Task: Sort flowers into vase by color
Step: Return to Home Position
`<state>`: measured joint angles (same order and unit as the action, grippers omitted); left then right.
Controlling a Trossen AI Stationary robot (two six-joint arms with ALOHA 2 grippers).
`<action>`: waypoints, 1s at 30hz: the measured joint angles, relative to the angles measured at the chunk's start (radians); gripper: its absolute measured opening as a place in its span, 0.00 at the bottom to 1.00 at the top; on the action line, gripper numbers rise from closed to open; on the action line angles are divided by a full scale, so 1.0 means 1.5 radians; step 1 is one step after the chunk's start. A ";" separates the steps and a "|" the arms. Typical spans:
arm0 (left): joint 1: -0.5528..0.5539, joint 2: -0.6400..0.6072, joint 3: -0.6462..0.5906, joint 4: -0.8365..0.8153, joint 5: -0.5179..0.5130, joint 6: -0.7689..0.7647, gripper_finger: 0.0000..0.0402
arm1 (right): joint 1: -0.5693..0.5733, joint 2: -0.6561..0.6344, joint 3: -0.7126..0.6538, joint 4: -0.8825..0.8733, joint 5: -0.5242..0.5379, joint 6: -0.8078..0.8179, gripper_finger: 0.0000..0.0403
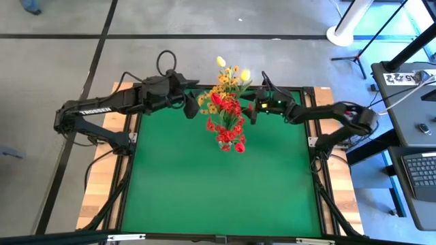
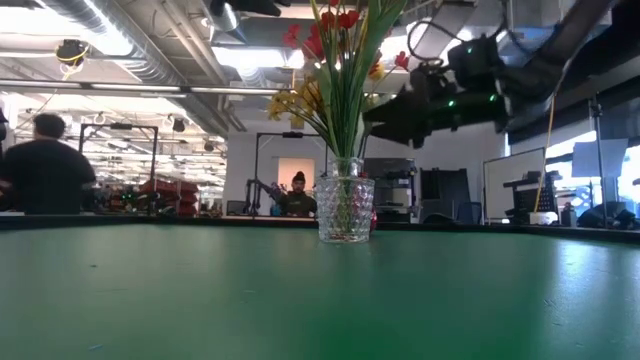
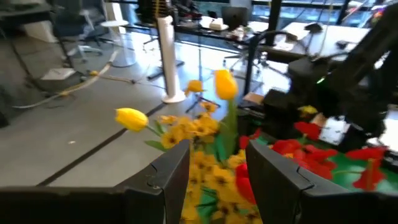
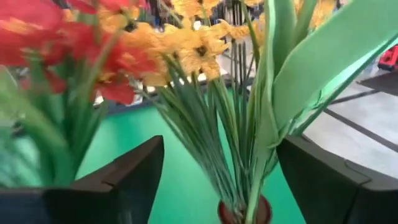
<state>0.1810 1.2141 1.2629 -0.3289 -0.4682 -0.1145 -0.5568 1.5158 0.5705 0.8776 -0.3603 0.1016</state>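
The artificial flowers stood close together as 2 bunches at the far middle of the green tabletop (image 1: pixel 204 190), between the 2 grippers. In the low view their thin green stems (image 2: pixel 345 120) ran down into 1 clear cut-glass vase (image 2: pixel 346 215), which stood upright. The right wrist view showed a reddish round rim (image 4: pixel 264 213) at the foot of some stems; whether that was a second vase could not be told.

From above, 2 yellow tulips (image 1: pixel 221 62) topped the far side of the bunches. The yellow-orange clustered sprays (image 1: pixel 228 83) lay just beneath them, and the red flowers (image 1: pixel 229 109) were on the near side. The red heads were too crowded to count.

The left gripper (image 1: pixel 193 109) hung just left of the bunches. Its jaws were apart and empty, with the yellow blooms beyond them in its wrist view (image 3: pixel 217 149). The right gripper (image 1: pixel 251 112) hung just right of the bunches. Its jaws were spread wide and held nothing (image 4: pixel 221 143).

The left arm carried the white word "TROSSEN" (image 1: pixel 95 109).

Across the room, 2 people showed: 1 dark-clothed person (image 2: pixel 45 175) at the left and 1 seated person (image 2: pixel 298 195) behind the vase.
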 joint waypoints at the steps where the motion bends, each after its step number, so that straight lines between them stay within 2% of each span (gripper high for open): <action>1: 0.000 -0.005 0.000 -0.006 -0.006 0.007 0.38 | 0.000 -0.024 0.000 -0.037 0.000 -0.010 0.77; 6: 0.000 -0.048 0.000 -0.025 -0.010 0.014 0.38 | 0.000 -0.149 0.000 -0.196 0.001 -0.056 0.81; 12: -0.001 -0.102 -0.003 -0.085 -0.010 0.000 0.33 | 0.000 -0.277 0.000 -0.316 0.055 -0.087 0.81; 17: -0.021 -0.157 -0.107 -0.053 -0.008 -0.040 0.23 | 0.000 -0.373 -0.025 -0.398 0.101 -0.092 0.80; 24: -0.056 -0.271 -0.303 0.112 0.001 -0.057 0.06 | 0.000 -0.549 -0.138 -0.379 0.117 -0.045 0.65; 27: -0.057 -0.319 -0.369 0.173 0.048 -0.059 0.01 | 0.000 -0.620 -0.176 -0.383 0.099 -0.011 0.55; 30: -0.058 -0.354 -0.437 0.232 0.110 -0.060 0.01 | 0.000 -0.682 -0.211 -0.395 0.094 0.010 0.43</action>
<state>0.0943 0.6824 0.6070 0.0198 -0.3034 -0.2047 -0.5571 0.4921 0.2539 0.2846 -0.2194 0.1161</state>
